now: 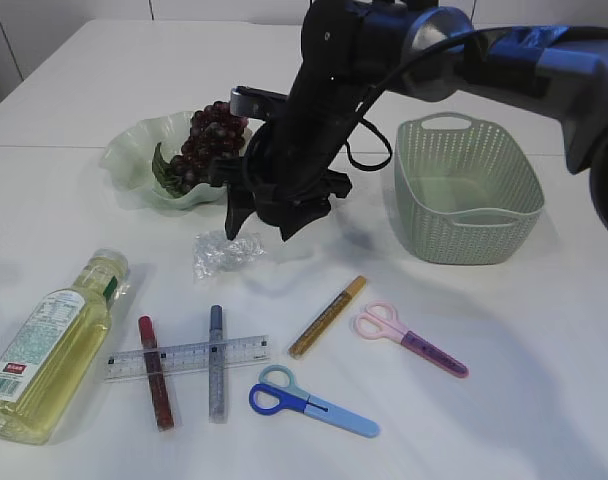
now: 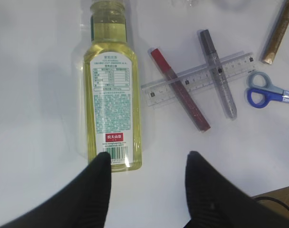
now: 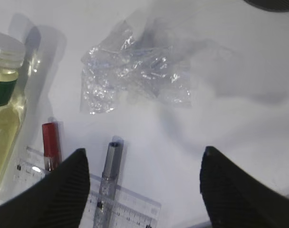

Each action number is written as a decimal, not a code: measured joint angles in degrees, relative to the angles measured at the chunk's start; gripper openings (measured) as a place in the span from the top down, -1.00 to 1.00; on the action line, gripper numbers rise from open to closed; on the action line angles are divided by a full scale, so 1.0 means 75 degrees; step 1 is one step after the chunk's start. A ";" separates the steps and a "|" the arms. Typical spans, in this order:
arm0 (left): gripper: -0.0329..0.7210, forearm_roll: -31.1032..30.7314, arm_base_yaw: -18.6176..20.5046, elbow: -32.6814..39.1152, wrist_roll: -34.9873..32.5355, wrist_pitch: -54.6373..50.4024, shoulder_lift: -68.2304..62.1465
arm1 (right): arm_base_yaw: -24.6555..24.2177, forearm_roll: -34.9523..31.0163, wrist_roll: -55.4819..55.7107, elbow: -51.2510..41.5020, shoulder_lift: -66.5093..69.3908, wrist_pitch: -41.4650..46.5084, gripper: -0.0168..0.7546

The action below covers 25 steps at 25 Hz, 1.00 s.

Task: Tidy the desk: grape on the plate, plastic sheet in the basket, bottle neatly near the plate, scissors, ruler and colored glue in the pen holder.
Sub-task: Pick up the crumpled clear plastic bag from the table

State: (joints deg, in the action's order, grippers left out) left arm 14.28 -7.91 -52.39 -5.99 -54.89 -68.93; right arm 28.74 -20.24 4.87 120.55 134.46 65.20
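Right end effector spread wide, empty, above crumpled plastic sheet on counter. Left end effector also agape at bottle base. Risk: thin film slipping between the fingers. Only the exterior view shows basket and grapes on plate.

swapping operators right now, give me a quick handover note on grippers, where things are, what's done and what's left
Right gripper: open, empty, hovering over the crumpled plastic sheet.
Left gripper: open, empty, over the base of the bottle, which lies on its side.
Done: grapes are on the plate.
Left: sheet into the empty basket; bottle near plate; ruler, red, silver and gold glue, pink scissors and blue scissors into the pen holder, which is not in view.
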 joint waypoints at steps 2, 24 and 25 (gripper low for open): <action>-0.07 0.0000 0.0000 0.0000 0.0000 0.0000 0.0000 | 0.0000 -0.0014 0.0000 0.0018 0.0124 -0.0160 -0.50; -0.07 0.0014 0.0000 0.0000 0.0000 0.0025 0.0000 | 0.0000 -0.0014 0.0587 0.0112 0.0985 -0.1595 -0.47; -0.07 0.0014 0.0000 0.0000 0.0000 0.0025 0.0000 | 0.0000 -0.0014 0.0607 0.0112 0.0985 -0.1640 -0.47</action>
State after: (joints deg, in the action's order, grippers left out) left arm 14.38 -7.91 -52.39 -5.99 -54.70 -68.93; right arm 28.74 -20.34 9.43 121.39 141.85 52.90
